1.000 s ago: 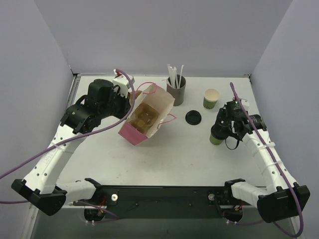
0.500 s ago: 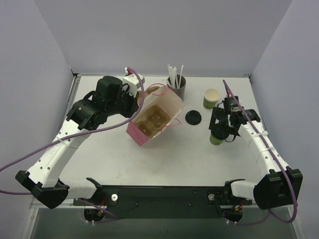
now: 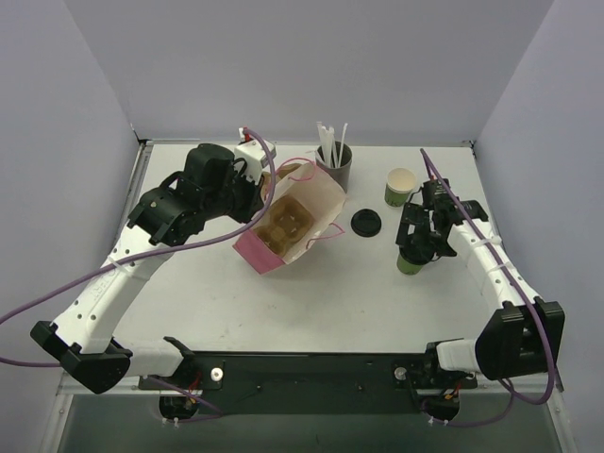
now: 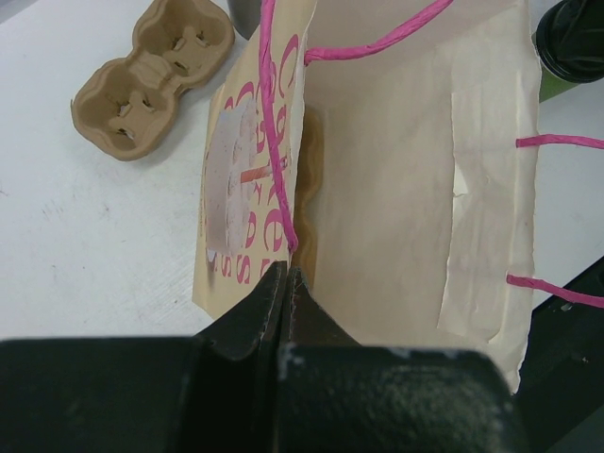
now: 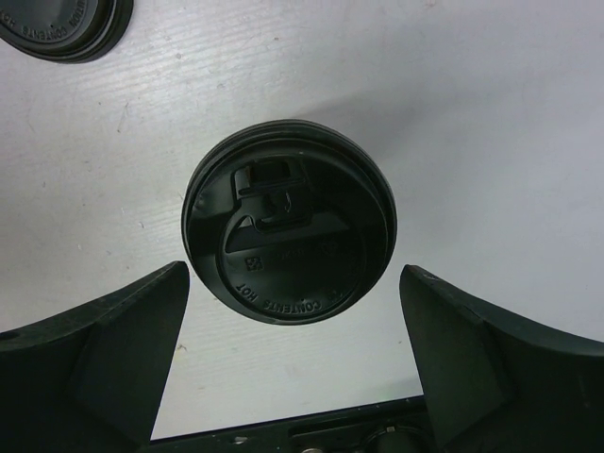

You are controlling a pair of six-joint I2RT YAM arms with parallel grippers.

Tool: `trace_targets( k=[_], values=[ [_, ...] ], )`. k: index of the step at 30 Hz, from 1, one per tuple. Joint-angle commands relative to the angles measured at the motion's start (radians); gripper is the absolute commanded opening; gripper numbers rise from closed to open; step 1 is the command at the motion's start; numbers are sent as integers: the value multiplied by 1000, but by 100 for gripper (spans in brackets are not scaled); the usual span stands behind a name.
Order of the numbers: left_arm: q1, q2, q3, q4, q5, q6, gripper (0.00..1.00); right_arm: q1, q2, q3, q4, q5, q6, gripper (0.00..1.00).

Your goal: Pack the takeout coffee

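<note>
Coffee cup [image 3: 410,262] stands upright on the tabletop [image 3: 359,302] at approx 3 o'clock of the top view, black sip lid already on. A loose lid [image 3: 366,223] lies near at the cup's 10 o'clock, an open cup [image 3: 401,187] w/ pale inside at its 12, and the paper bag [image 3: 288,222] well apart toward 9. Handling, as a guess: the paper wall is thin & soft, so it prob dents or goes oval if squeezed hard. Can't tell if it's filled, so treat it as maybe heavy w/ liquid and keep it upright, since the sip hole could leak. The plastic lid is stiffer but slick & only snapped on, so lifting by the lid risks popping it off. Best hold looks like the green wall just under the lid rim, where the paper should be stiffest, fingers on opposite sides, light squeeze. Right tool [image 5: 293,281] hangs straight over the cup w/ jaws spread wide. In the wrist view one finger shows at 8 o'clock of the lid & the other at 4, w/ bare tabletop visible btwn each & the lid, so it holds nothing and doesn't seem to touch the cup. Left tool [image 4: 286,283] has its fingers pressed together, pinching the bag's top edge by the pink cord handle [image 4: 274,142]; the bag's mouth gapes open in the top view.
</note>
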Motion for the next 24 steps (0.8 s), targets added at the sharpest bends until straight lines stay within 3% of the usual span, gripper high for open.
trace_targets(
  k=[1, 24],
  values=[
    [-5, 0, 45, 25, -5, 12, 0, -6, 24, 56, -32, -1, 1, 88],
    [-5, -1, 37, 26, -5, 12, 0, -6, 92, 99, -68, 2, 22, 82]
  ],
)
